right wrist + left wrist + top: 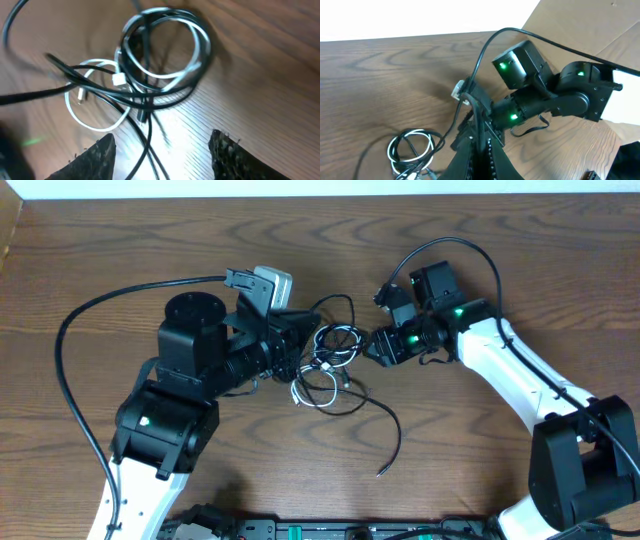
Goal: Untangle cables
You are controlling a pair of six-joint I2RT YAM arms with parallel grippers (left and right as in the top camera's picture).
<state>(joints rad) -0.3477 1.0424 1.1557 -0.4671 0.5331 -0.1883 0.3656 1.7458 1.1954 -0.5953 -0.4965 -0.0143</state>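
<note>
Right wrist view puts the right gripper [162, 145] low in the picture. Its two dark, rough-edged fingertips [97, 157] are spread wide, and several strands of the thin black cord [150, 100] run across the gap on the tabletop. Just past the tips, the thin white cord [200, 55] lies in a round coil wound together with black loops. A second white loop spreads to the left of it. A small white plug [119, 79] sits where the strands cross, and a metal-tipped plug [80, 95] lies inside that loop.

From the left wrist camera, the left gripper [476, 112] has its jaws pressed together. A small white connector [460, 92] sits on the right arm, beyond their tip. Whether a strand is pinched between them cannot be told. A white coil rests on the wood at the lower left. Straight ahead, the right arm's black housing [560, 95] with its green lights [502, 65] fills the view. That arm's thick black wire [485, 50] arcs up over it.

Overhead, the tangle lies between the two grippers on the brown wood-grain table [100, 240], with one gripper at each edge of the heap. A long tail of the black cord trails away from the heap toward the front of the table and ends loose there.
</note>
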